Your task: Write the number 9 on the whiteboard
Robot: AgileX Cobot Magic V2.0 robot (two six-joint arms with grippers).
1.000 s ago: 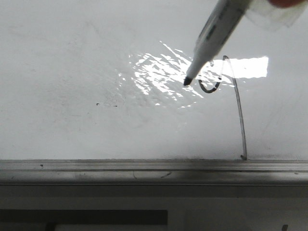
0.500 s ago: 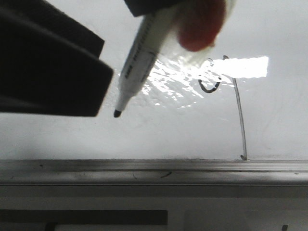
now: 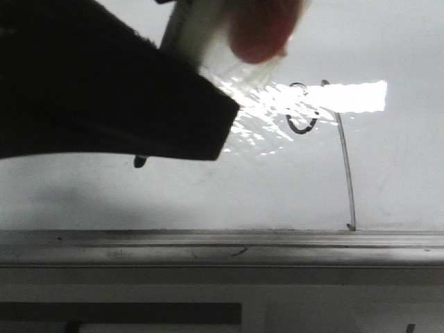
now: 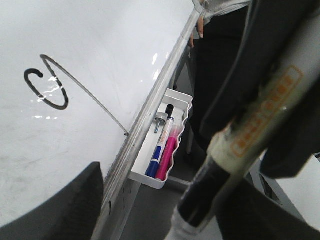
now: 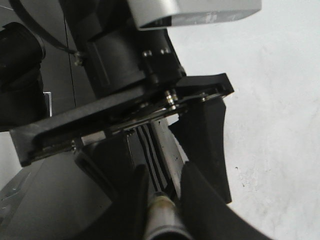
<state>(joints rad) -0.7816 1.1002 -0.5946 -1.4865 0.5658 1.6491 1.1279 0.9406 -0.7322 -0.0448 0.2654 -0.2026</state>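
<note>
The number 9 [image 3: 303, 119] is drawn on the whiteboard [image 3: 104, 201] as a small loop with a long thin stem [image 3: 347, 166] that reaches the grey rail [image 3: 222, 243]. It also shows in the left wrist view [image 4: 46, 90]. My right gripper [image 5: 161, 195] is shut on the marker [image 5: 162, 220]. In the front view the marker's white body [image 3: 191, 35] is at the top, and its black tip [image 3: 139, 161] peeks out left of the 9. A black gripper body [image 3: 104, 90] hides the rest. My left gripper [image 4: 161, 220] is open, and the marker [image 4: 240, 150] runs close by its right side.
A white tray [image 4: 177, 100] hangs on the rail below the board and holds a blue marker [image 4: 155, 162] and a pink marker [image 4: 167, 155]. Strong glare [image 3: 354, 97] lies beside the 9. The whiteboard surface also shows in the right wrist view [image 5: 280, 100].
The marker has moved left and down across the board, away from the 9. The black gripper body has come in from the left and now covers most of the marker.
</note>
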